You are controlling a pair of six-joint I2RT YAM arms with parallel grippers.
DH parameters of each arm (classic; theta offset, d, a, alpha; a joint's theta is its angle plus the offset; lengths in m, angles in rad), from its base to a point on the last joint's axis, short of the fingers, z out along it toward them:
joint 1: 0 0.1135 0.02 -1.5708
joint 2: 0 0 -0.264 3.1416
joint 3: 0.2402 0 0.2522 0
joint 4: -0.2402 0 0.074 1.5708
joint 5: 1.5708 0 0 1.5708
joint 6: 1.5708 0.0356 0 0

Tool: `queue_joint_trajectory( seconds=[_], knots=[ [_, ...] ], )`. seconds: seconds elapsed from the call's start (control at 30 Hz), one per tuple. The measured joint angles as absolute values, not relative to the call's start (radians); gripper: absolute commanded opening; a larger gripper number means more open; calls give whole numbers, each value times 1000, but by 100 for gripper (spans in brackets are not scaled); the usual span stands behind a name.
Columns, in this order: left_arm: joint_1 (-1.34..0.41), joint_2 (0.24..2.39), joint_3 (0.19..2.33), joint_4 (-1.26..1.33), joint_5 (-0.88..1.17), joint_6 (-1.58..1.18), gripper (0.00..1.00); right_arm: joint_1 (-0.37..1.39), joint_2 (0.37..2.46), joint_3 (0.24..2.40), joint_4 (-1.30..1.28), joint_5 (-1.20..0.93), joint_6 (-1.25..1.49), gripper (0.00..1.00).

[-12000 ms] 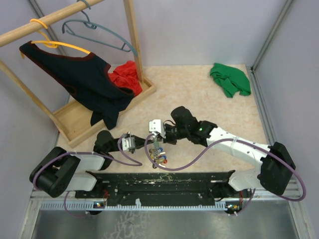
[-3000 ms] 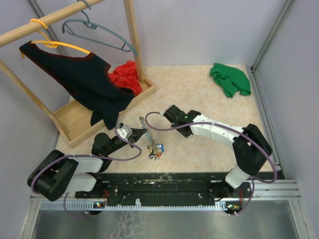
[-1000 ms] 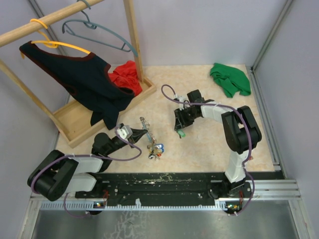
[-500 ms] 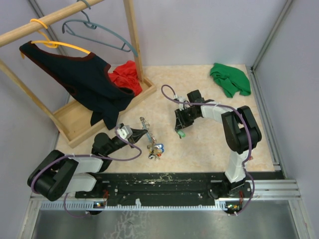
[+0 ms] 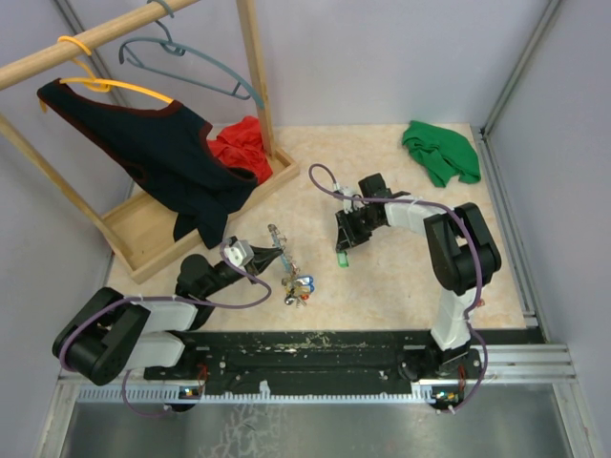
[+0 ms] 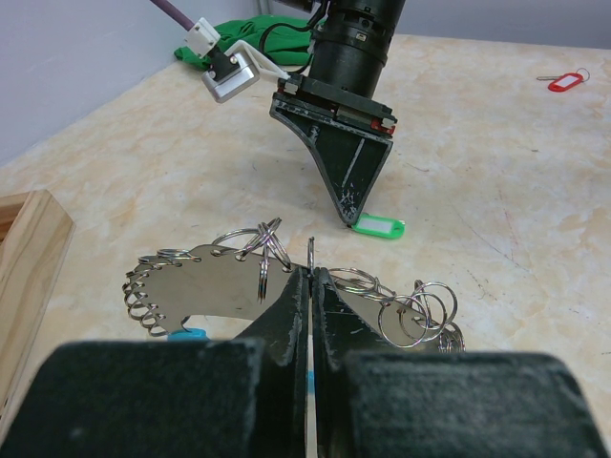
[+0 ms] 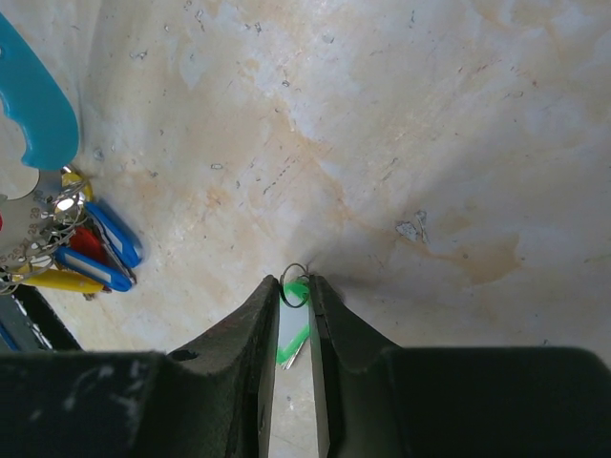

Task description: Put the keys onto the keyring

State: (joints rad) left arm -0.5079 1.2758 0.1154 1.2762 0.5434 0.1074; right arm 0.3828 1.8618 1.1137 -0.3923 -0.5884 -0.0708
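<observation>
Your right tool (image 7: 294, 286) has drawn its jaws in over the last second, and they now stand narrowly on either side of the green key (image 7: 289, 345), with the key's small split ring right at the fingertips. The overhead view shows the green key (image 5: 342, 258) nudged slightly along the worktop (image 5: 401, 277) compared with half a second ago, so the fingers are likely making contact. Treat this as the pick-up of a further key, with several already on the keyring. Your left tool (image 6: 311, 277) is clenched on the keyring (image 6: 215, 277) and holds it well above the worktop, a thin wire end poking up past the fingertips and the coloured tags (image 5: 301, 286) hanging toward you. The green key lies near the keyring but apart from it. The red key (image 6: 563, 80) sits well away at the far right of the left wrist view. From these views you cannot tell whether the right tool truly grips the green key or only brackets it. From the left wrist the tag looks flat on the worktop beside one fingertip, and the metal blade is mostly buried between the fingers. The keyring's opening is also hard to make out, and the red key cannot be made out from overhead.
</observation>
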Motion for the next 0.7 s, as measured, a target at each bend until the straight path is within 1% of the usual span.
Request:
queue_joint_trajectory(
  seconds=[0.27, 0.43, 0.57, 0.7],
  knots=[
    [-508, 1276, 115, 1276, 543, 106, 0, 383, 1861, 1113, -393, -579, -71, 16],
    [-508, 1276, 115, 1276, 543, 105, 0, 386, 1857, 1113, -395, -550, -77, 9],
    [-508, 1276, 115, 1276, 544, 105, 0, 393, 1850, 1113, -403, -516, -83, 0],
    [-508, 1276, 115, 1276, 544, 105, 0, 400, 1841, 1112, -413, -486, -88, 0]
  ],
)
